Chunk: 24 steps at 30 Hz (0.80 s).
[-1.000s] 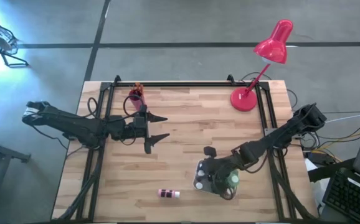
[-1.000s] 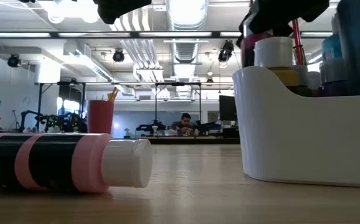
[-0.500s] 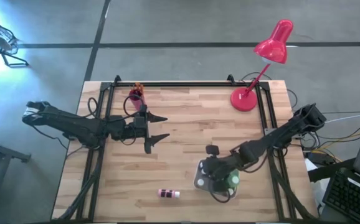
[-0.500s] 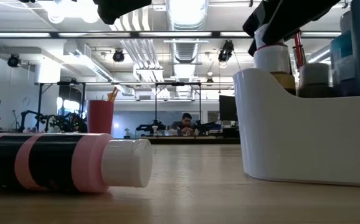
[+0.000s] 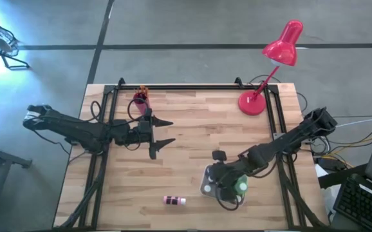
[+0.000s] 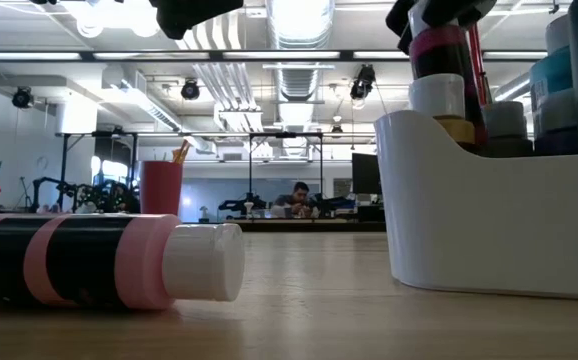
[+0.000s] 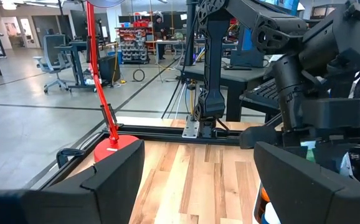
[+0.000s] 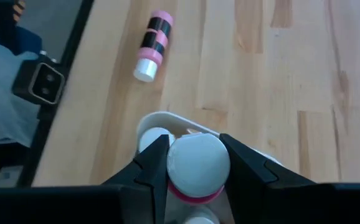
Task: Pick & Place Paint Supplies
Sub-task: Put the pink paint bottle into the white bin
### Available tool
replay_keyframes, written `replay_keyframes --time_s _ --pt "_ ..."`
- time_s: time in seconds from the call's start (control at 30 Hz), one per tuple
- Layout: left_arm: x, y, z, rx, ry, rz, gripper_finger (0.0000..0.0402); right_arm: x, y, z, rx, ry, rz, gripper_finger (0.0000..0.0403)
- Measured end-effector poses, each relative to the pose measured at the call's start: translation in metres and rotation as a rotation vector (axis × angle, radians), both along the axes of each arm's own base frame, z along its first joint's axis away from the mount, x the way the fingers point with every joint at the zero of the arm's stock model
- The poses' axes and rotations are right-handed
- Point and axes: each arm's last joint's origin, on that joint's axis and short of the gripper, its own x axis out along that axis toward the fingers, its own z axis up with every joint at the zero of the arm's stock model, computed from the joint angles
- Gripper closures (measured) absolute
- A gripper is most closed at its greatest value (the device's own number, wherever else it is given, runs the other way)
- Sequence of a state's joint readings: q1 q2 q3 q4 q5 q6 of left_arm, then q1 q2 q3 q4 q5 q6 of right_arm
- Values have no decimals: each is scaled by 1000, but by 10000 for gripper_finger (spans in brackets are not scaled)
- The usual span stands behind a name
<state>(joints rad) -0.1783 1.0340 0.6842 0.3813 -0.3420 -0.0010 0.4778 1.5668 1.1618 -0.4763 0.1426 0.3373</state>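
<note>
White-capped pink paint bottle is gripped by the right gripper jaws above the white plastic caddy; left gripper jaws stand wide, empty.

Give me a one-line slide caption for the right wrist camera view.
Right pincer shut on a white-capped pink bottle above the white caddy, another pink bottle lying on the wooden table.

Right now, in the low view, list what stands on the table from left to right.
Pink bottle lying on its side, then red cup farther back, then white caddy with bottles in it.
</note>
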Motion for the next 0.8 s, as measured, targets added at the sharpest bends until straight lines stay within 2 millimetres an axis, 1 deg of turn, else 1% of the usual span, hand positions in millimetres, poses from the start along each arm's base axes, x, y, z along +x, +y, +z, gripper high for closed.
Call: replay_keyframes --time_s 0.37,0.8 --pt "0 0 0 -3 0 0 94 5 3 12 55 -44 -15 292" --pt "0 0 0 -3 0 0 94 1 -3 -6 -4 -38 -92 292"
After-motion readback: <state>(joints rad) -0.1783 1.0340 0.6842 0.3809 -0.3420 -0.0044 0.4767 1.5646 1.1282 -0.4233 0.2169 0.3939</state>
